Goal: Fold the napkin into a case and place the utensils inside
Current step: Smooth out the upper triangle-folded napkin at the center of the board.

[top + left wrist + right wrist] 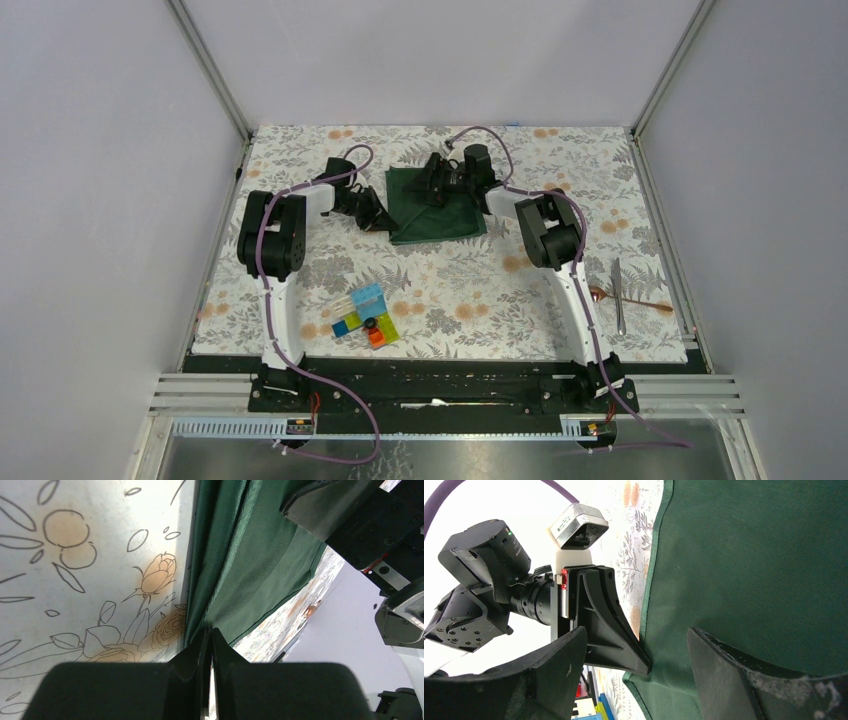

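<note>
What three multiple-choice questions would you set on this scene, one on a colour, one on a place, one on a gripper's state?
1. What colour is the napkin? A dark green; B red; C white.
2. Where do the utensils lie? A on the napkin; B on the floral table cover, to the right of the right arm; C at the far left corner.
3. How does the right gripper stand? A shut on a utensil; B shut on the napkin; C open over the napkin.

Answers:
1 A: the cloth shows dark green in every view.
2 B: the top view shows both near the table's right edge.
3 C: its wrist view shows the fingers wide apart, with the cloth beneath them.
</note>
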Action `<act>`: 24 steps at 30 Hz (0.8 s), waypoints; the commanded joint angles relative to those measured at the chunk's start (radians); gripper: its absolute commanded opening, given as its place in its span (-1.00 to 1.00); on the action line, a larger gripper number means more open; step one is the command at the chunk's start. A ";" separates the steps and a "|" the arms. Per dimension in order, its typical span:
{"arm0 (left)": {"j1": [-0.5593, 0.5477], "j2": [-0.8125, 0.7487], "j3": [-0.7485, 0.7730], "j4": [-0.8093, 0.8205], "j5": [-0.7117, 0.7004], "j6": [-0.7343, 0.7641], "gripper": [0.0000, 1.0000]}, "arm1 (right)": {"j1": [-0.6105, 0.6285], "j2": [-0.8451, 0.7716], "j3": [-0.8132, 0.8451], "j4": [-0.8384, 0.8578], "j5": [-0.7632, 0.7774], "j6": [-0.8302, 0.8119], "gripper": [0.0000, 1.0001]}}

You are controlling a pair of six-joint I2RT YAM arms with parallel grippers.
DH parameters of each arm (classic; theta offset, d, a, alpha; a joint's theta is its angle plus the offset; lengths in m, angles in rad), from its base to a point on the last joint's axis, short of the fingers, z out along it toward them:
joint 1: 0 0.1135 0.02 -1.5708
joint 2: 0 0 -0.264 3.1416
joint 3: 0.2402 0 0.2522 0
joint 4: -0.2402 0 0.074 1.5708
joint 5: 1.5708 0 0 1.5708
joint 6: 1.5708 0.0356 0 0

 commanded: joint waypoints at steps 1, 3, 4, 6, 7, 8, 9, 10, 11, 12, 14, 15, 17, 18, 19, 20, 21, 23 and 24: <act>-0.016 0.002 -0.041 -0.062 -0.090 0.030 -0.84 | -0.030 0.003 -0.010 0.065 0.009 0.001 0.61; -0.016 -0.003 -0.041 -0.067 -0.096 0.032 -0.85 | -0.047 0.006 -0.007 0.055 0.016 -0.007 0.63; -0.016 -0.004 -0.040 -0.069 -0.097 0.032 -0.85 | -0.056 0.007 -0.004 0.042 0.024 -0.014 0.63; -0.016 -0.002 -0.041 -0.069 -0.095 0.031 -0.85 | -0.074 0.011 0.005 0.019 0.037 -0.030 0.64; -0.016 0.000 -0.040 -0.071 -0.093 0.031 -0.85 | -0.082 0.013 0.018 0.000 0.044 -0.043 0.64; -0.016 -0.001 -0.040 -0.070 -0.091 0.029 -0.85 | -0.092 0.018 0.025 -0.006 0.048 -0.050 0.65; -0.016 0.001 -0.040 -0.071 -0.090 0.028 -0.85 | -0.100 0.024 0.042 -0.011 0.047 -0.054 0.65; -0.017 0.001 -0.040 -0.070 -0.091 0.027 -0.86 | -0.107 0.032 0.055 -0.017 0.047 -0.056 0.65; -0.017 0.001 -0.039 -0.071 -0.090 0.027 -0.86 | -0.117 0.041 0.070 -0.022 0.047 -0.056 0.65; -0.017 0.001 -0.039 -0.070 -0.090 0.027 -0.86 | -0.125 0.051 0.085 -0.031 0.048 -0.057 0.65; -0.017 0.001 -0.039 -0.071 -0.089 0.029 -0.86 | -0.145 0.072 0.120 -0.048 0.050 -0.058 0.66; -0.017 0.003 -0.038 -0.071 -0.090 0.030 -0.86 | -0.151 0.084 0.143 -0.062 0.051 -0.060 0.66; -0.017 0.005 -0.038 -0.073 -0.089 0.031 -0.86 | -0.166 0.111 0.195 -0.088 0.055 -0.061 0.66; -0.017 0.006 -0.038 -0.073 -0.088 0.032 -0.86 | -0.175 0.125 0.218 -0.097 0.058 -0.059 0.66; -0.017 0.006 -0.037 -0.074 -0.086 0.032 -0.86 | -0.183 0.136 0.238 -0.103 0.062 -0.056 0.66; -0.017 0.008 -0.037 -0.074 -0.087 0.033 -0.86 | -0.191 0.147 0.256 -0.109 0.067 -0.054 0.67; -0.017 0.007 -0.036 -0.076 -0.089 0.034 -0.87 | -0.199 0.156 0.274 -0.118 0.073 -0.053 0.66; -0.017 0.008 -0.036 -0.078 -0.088 0.036 -0.87 | -0.214 0.172 0.301 -0.131 0.087 -0.049 0.67; -0.017 0.007 -0.035 -0.078 -0.088 0.036 -0.87 | -0.222 0.176 0.312 -0.135 0.094 -0.049 0.67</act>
